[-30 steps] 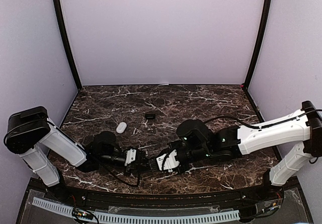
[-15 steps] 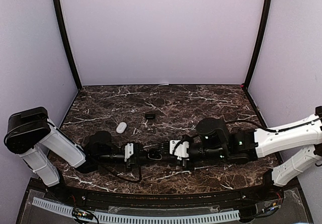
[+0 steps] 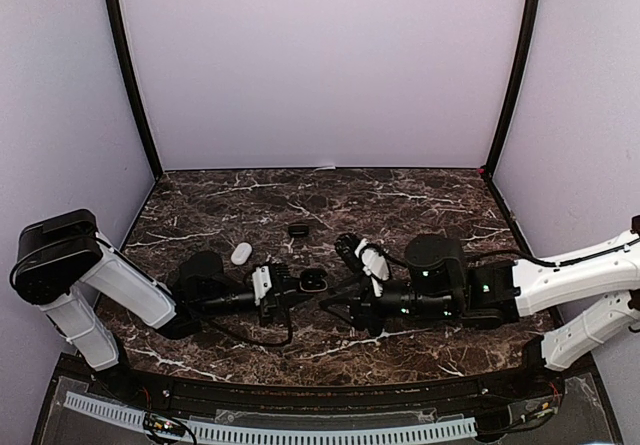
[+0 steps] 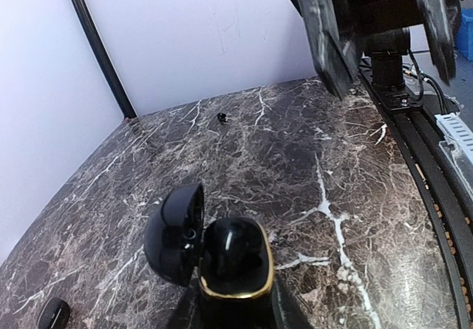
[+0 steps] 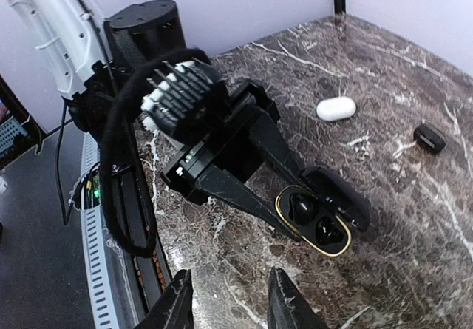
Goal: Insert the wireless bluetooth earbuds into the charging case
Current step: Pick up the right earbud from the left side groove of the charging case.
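My left gripper [image 3: 303, 286] is shut on a black charging case [image 3: 314, 281] and holds it low over the marble. The case [image 5: 318, 219] has a gold rim, and its lid [image 4: 173, 233] stands open. Two dark glossy rounded shapes lie in its wells; I cannot tell if they are earbuds. My right gripper [image 3: 347, 244] is raised just right of the case, open and empty, looking down on it [image 5: 230, 304]. A tiny black earbud [image 4: 222, 117] lies far off on the table.
A white pebble-like case [image 3: 241, 253] lies on the marble table [image 3: 430, 205] left of the grippers, also in the right wrist view [image 5: 336, 108]. A small black case [image 3: 298, 230] lies behind them. Purple walls enclose three sides.
My right gripper has drawn back from the left gripper and risen, moving right and toward the back. My left gripper has carried the black case a little up and back.
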